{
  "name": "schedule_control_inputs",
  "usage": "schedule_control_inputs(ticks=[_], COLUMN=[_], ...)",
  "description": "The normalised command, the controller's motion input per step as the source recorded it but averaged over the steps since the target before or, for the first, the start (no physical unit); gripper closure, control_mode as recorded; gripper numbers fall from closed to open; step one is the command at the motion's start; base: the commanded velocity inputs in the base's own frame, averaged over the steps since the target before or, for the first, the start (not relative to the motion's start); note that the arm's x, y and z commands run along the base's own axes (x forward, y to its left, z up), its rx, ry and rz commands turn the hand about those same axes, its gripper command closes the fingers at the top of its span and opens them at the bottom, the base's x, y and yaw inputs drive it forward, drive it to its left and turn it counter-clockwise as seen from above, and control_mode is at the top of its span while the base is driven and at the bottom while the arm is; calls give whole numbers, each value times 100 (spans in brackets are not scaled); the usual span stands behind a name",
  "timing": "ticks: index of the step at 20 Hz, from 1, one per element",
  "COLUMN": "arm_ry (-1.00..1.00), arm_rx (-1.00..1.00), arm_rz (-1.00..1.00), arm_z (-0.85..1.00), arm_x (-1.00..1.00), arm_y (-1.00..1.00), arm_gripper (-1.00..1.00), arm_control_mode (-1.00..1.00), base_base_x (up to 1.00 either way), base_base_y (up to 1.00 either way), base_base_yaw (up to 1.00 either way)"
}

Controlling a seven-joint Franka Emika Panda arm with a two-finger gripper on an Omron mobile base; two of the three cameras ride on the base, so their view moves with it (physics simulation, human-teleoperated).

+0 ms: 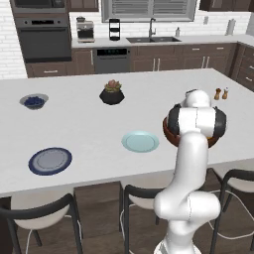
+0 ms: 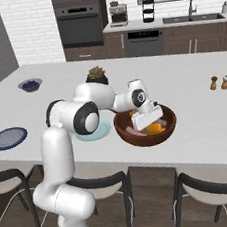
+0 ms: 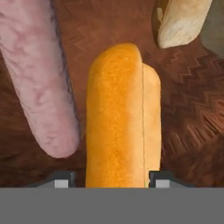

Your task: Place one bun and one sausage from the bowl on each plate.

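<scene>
**You're in a home kitchen, no question**

Look past the arm and you've got a built-in wall oven [image 1: 42,37], a coffee maker [image 1: 85,31], a dishwasher [image 1: 111,58] and a double sink [image 1: 152,38] with a faucet under a shuttered window [image 1: 146,9]. White brick backsplash, dark wood cabinets [image 1: 163,55] all along the back. Up front you're facing a big white island bench [image 1: 79,119] with bar stools [image 1: 39,218] tucked under it, plus salt and pepper shakers [image 1: 221,93] and a potted plant [image 1: 112,92].
</scene>
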Motion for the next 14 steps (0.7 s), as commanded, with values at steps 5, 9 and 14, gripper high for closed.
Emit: schedule_control_inputs(ticks=[5,9,14], arm_ry=[-3,-21,-31], arm_rx=[0,0,-5], arm_rz=[0,0,0], arm_z=[8,62,57], arm_x=[-11,-29,-15], arm_y=[0,28,97], arm_gripper=[100,100,100], arm_control_mode=[-100,-100,-100], base_base_x=[0,0,0], base_base_y=[0,0,0], base_base_yaw=[0,0,0])
